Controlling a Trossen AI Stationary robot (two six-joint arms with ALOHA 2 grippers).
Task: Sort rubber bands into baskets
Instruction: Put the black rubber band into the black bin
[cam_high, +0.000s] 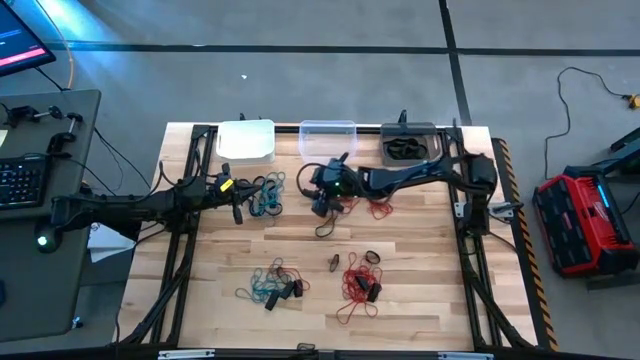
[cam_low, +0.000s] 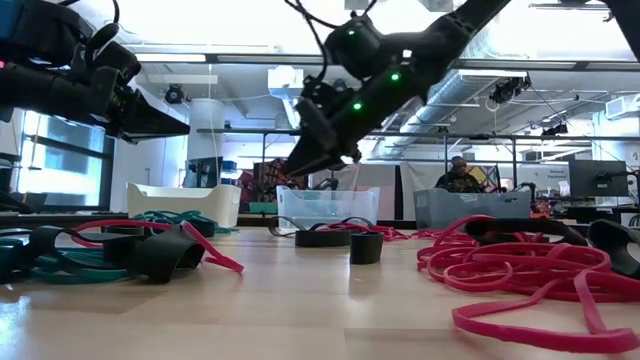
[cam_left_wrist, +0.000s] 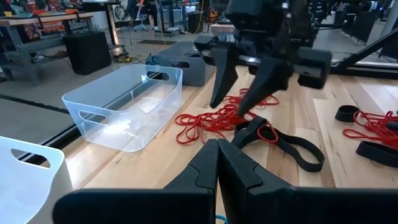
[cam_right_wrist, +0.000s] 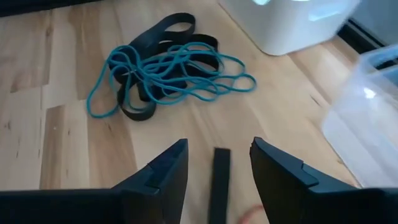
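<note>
Sorting is part done: the dark grey basket (cam_high: 408, 148) already holds some black bands, while the clear basket (cam_high: 327, 139) and white basket (cam_high: 246, 139) look empty. Right gripper (cam_right_wrist: 216, 163) hangs above the table with its fingers (cam_right_wrist: 160, 175) spread and nothing between them; a black band (cam_right_wrist: 219, 180) lies flat on the wood directly below the gap, and the red bands (cam_left_wrist: 214, 121) lie just beside the fingertips on the basket side. Left gripper (cam_left_wrist: 217, 152) has its fingers pressed together, empty as far as I can tell, hovering close to the teal bunch (cam_right_wrist: 163, 71) tangled with black loops, which sits ahead of the right fingers near the white basket. More teal and red piles (cam_high: 358, 282) wait on the table side away from the baskets. Judged step: the right arm is lining up a pick. Next move likely calls for lowering straight down, straddling one strand only, then closing.
</note>
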